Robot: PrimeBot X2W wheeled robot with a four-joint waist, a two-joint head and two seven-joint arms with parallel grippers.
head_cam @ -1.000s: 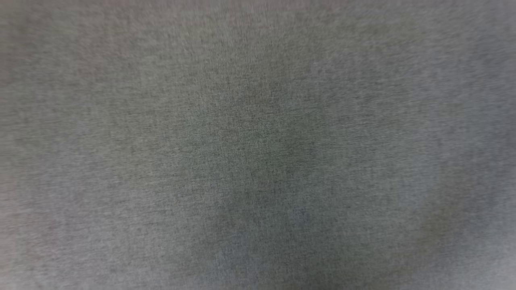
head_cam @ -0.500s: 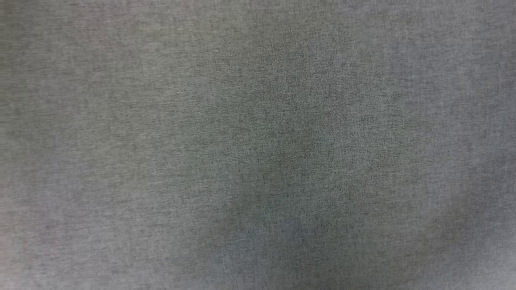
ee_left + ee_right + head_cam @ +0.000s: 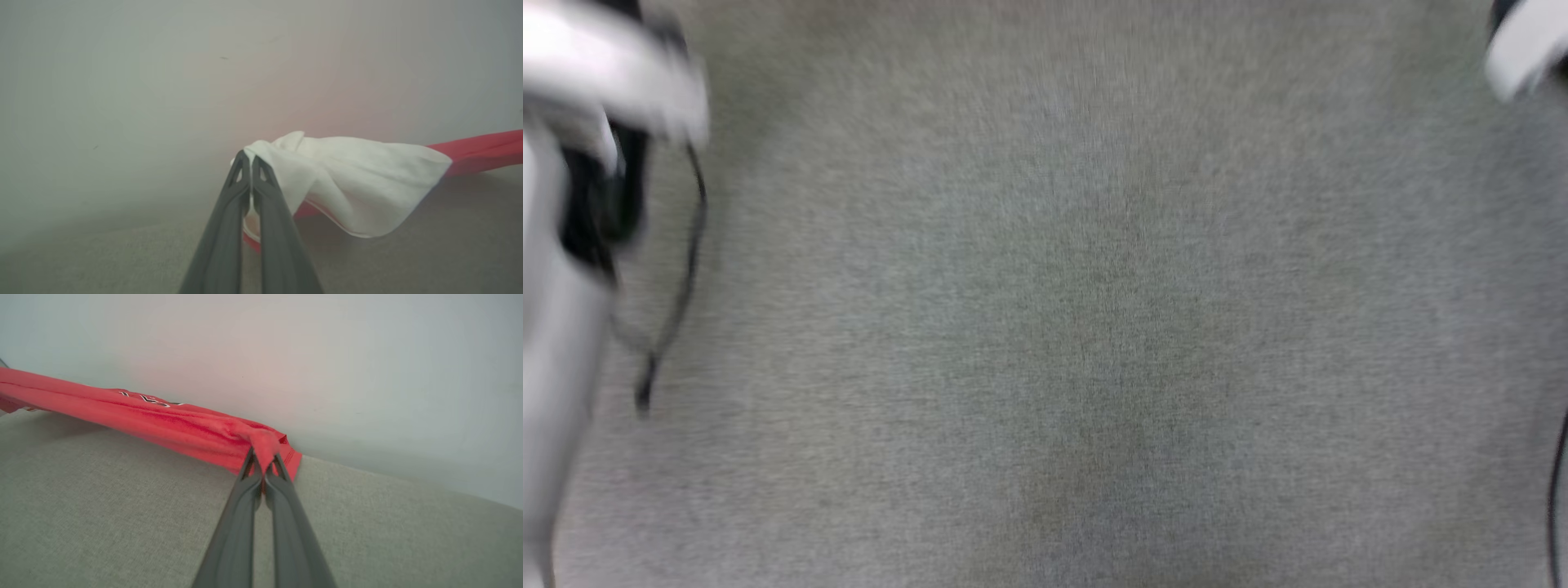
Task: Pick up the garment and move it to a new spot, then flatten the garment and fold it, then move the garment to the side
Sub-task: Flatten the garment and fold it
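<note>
Two grips, one shirt (image 3: 163, 424). Left gripper (image 3: 250, 161): fingers clamped together on white sleeve (image 3: 351, 183). Right gripper (image 3: 264, 461): fingers pinched on red hem corner (image 3: 288, 455). Shirt strung between them as long narrow band, off grey surface (image 3: 102, 506), shadow beneath, close to pale wall (image 3: 122, 81). Long axis runs gripper to gripper. Judgement: neither arm nearer, each owns one end; set-down needs both lowering together, spread held, else band bunches.
</note>
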